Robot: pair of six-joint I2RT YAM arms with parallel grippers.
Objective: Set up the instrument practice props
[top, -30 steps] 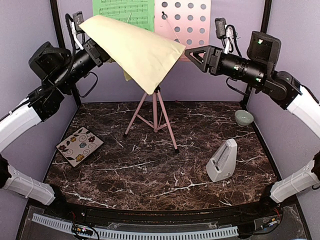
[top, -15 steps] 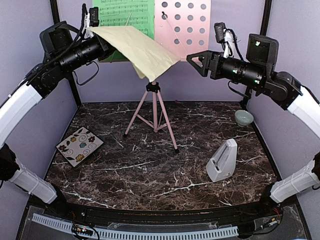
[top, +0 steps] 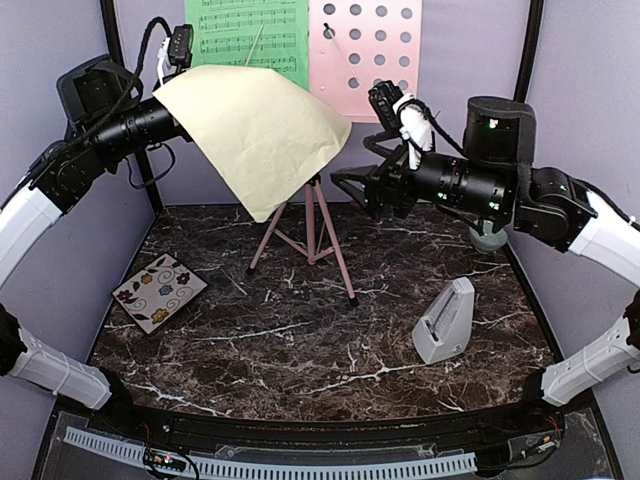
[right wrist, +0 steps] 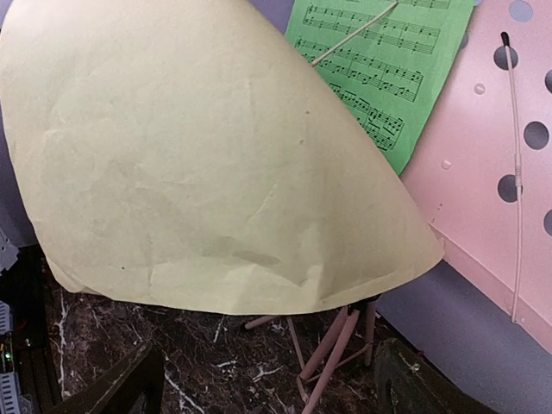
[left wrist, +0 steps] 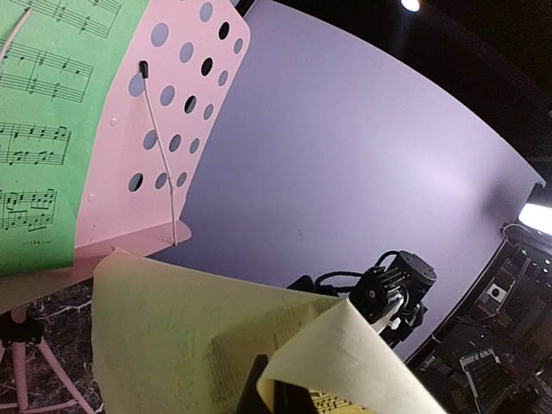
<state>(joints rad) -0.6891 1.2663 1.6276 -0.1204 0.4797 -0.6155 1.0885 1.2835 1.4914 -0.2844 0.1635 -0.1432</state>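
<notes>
The pale yellow music sheet [top: 255, 135] droops, creased and curled, before the pink music stand [top: 368, 50]. It hides most of the left gripper [left wrist: 274, 398], which is clamped on its edge. The print is barely legible. The right gripper [top: 352, 185] gapes wide and empty nearby.

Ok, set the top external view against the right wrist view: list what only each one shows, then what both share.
Only top external: the floral tile, the grey metronome, and the left claw gripping the pale yellow music sheet. Only right wrist: nothing else. Both: the right claw with jaws spread wide, holding nothing; that sheet hanging in front of the pink music stand, the green music sheet on its desk, the stand's legs and the marble table.
</notes>
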